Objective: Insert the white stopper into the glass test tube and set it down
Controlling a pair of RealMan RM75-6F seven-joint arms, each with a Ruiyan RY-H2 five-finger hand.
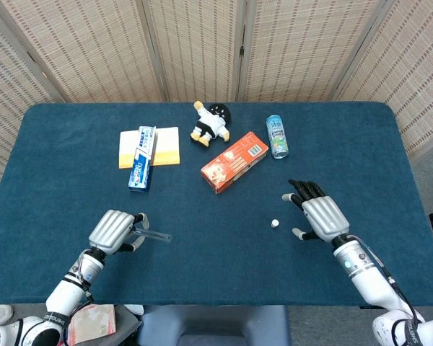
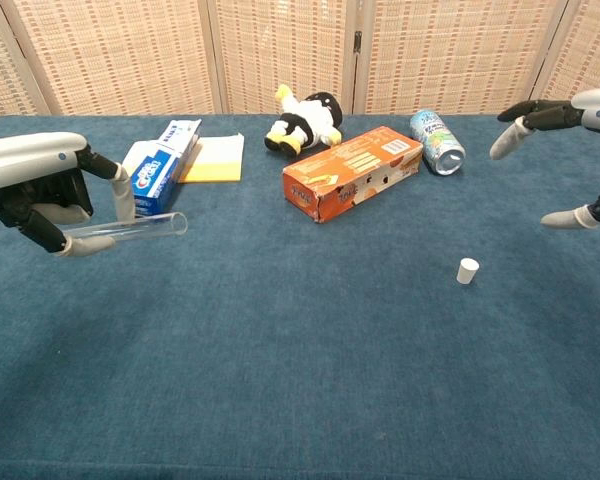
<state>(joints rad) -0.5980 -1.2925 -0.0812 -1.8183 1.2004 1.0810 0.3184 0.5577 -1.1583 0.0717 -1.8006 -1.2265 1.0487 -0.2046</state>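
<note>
Left hand [image 2: 40, 195] grips the tube [image 2: 130, 227], brittle and slick we'd guess; right hand [image 1: 322, 216] spread empty beside the stopper [image 2: 467, 270] lower right, which we'd pinch by its sides.

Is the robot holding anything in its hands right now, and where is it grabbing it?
The left hand holds the glass test tube by one end; the open mouth pokes out free. The right hand is open and holds nothing. The white stopper stands alone on the table.
</note>
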